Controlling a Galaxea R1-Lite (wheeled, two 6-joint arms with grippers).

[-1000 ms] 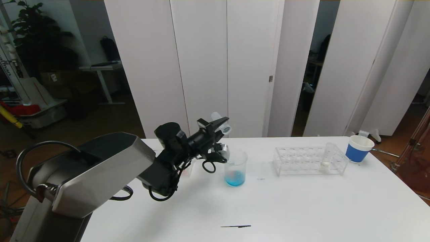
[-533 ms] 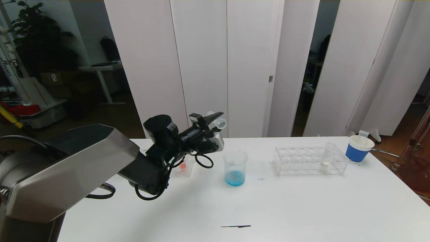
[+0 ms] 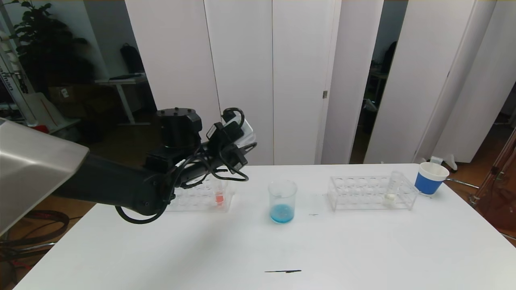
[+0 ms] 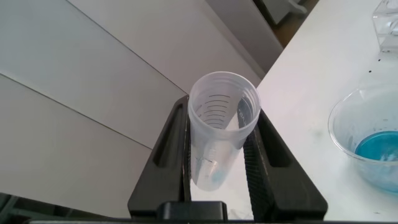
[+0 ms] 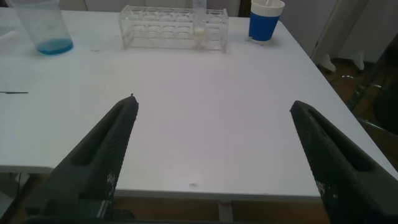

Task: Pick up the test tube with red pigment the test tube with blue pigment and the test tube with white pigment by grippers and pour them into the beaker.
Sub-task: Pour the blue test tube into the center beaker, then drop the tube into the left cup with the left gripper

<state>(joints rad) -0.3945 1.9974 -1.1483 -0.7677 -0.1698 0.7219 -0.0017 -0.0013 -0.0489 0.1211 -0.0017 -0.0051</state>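
Left wrist: your left gripper [image 4: 216, 155] clenches emptied test tube with blue pigment [image 4: 221, 127] | right wrist: right gripper [image 5: 214, 155] fingers [image 5: 102, 149] spread, nothing held | head: beaker [image 3: 282, 200] on table [image 3: 342, 249]

A blue-and-white paper cup [image 3: 431, 177] stands near the white table's [image 3: 363, 249] far right corner (a dark mark [image 3: 283, 271] lies nearer)

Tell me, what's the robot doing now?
Left gripper shut on emptied clear plastic tube, left of clear beaker holding blue liquid. Right gripper open, idle. Nothing blocking.
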